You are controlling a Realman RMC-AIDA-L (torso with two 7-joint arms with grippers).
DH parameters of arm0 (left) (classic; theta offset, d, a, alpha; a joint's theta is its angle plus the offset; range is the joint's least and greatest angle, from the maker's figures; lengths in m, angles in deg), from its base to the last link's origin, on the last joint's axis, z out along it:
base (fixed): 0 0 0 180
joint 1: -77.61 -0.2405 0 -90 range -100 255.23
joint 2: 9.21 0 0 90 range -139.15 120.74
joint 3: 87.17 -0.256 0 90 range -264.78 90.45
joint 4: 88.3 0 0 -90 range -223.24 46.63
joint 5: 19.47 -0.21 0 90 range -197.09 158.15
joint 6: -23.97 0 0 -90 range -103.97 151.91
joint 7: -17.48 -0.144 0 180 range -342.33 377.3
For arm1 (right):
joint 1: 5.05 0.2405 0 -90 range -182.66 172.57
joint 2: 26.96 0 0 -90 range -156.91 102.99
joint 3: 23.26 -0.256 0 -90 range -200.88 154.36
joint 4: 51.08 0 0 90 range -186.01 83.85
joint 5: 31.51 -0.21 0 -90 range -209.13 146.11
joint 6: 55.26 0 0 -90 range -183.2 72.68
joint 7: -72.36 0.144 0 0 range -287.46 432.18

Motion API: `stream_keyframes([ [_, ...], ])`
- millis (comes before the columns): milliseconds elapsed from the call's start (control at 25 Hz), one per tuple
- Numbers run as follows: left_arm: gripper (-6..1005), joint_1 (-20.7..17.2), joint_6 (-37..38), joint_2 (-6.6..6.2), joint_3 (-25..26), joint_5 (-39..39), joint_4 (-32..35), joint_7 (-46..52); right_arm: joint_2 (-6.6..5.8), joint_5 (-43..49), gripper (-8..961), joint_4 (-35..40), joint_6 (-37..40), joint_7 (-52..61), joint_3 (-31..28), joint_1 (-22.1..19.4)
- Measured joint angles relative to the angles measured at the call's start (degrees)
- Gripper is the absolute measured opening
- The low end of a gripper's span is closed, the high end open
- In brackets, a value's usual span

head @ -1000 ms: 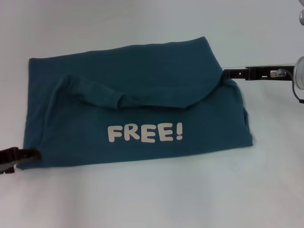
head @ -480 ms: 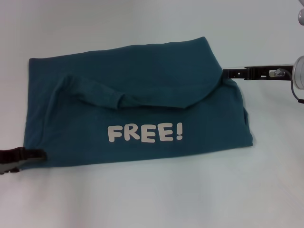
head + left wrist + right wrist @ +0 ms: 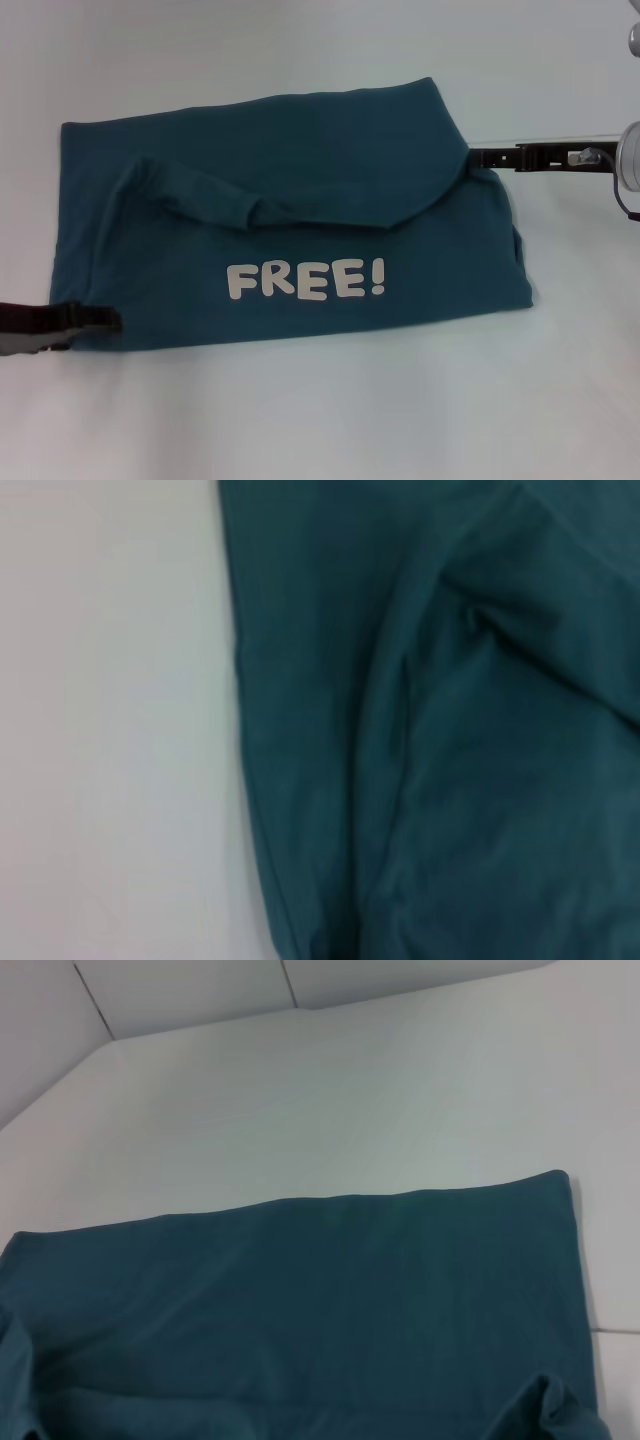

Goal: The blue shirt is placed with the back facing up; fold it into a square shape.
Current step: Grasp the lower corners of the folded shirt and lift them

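A: Where is the blue shirt (image 3: pixel 290 230) lying right now?

B: It is lying flat on the white desk (image 3: pixel 320 410), partly folded into a wide band. Its long axis is running left to right across the head view. One sleeve and the upper part are resting folded over the middle, and the white "FREE!" lettering (image 3: pixel 305 280) is showing on the near half.

A: And the end effectors — where is each sitting against the cloth?

B: The left end effector (image 3: pixel 105 319) is sitting low at the shirt's near left corner, its tip overlapping the hem; the shirt is stretching away from it toward the right. The right end effector (image 3: pixel 478 156) is hovering over the right edge where the folded flap is meeting the side. I cannot tell whether either pair of fingers is apart, together or clamped on fabric.

A: So which relation is mattering for the coming move?

B: I am judging that a square needs the long axis halved, so one short end has to travel toward the other. Each arm is already at its own end, neither clearly nearer.

A: How is the material looking?

B: Soft, matte cotton, limp, creasing in shallow ridges in the left wrist view — it will likely be sagging and dragging rather than holding a crisp edge.
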Motion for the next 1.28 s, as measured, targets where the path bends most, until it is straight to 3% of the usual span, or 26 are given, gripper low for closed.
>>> stream_keyframes([
  [120, 917, 0.55, -0.87, 0.03, -0.10, 0.08, -0.74, -0.82, 0.01, 0.00, 915, 0.00, 0.00, 0.00, 0.00, -0.10],
  [360, 739, 1.07, -3.49, 0.02, -1.44, -0.51, -1.24, -0.93, 0.16, 0.00, 915, 0.00, 0.00, -0.05, 0.00, -0.25],
  [560, 511, 1.25, -3.91, -0.01, -2.25, -0.61, -1.43, -1.10, 0.18, 0.00, 915, 0.01, 0.00, -0.08, 0.00, -0.63],
  [680, 295, 1.26, -4.01, -0.01, -2.76, -0.62, -1.43, -1.05, 0.07, 0.00, 916, 0.02, 0.11, -0.08, -0.09, -0.89],
  [880, 185, 1.27, -4.05, 0.02, -2.84, -0.63, -1.43, -1.31, -0.37, 1.14, 916, 0.90, 1.36, 1.26, -0.03, -1.44],
  [1000, 119, 1.27, -4.06, 0.07, -2.85, -0.48, -1.53, -1.85, -0.40, 6.70, 916, 3.57, 3.65, 5.69, -0.01, -1.54],
  [1280, 67, 1.33, -3.67, 0.14, -3.57, -0.15, -1.61, -3.10, 1.00, 23.16, 916, 13.69, 16.38, 14.98, 0.00, -0.91],
])
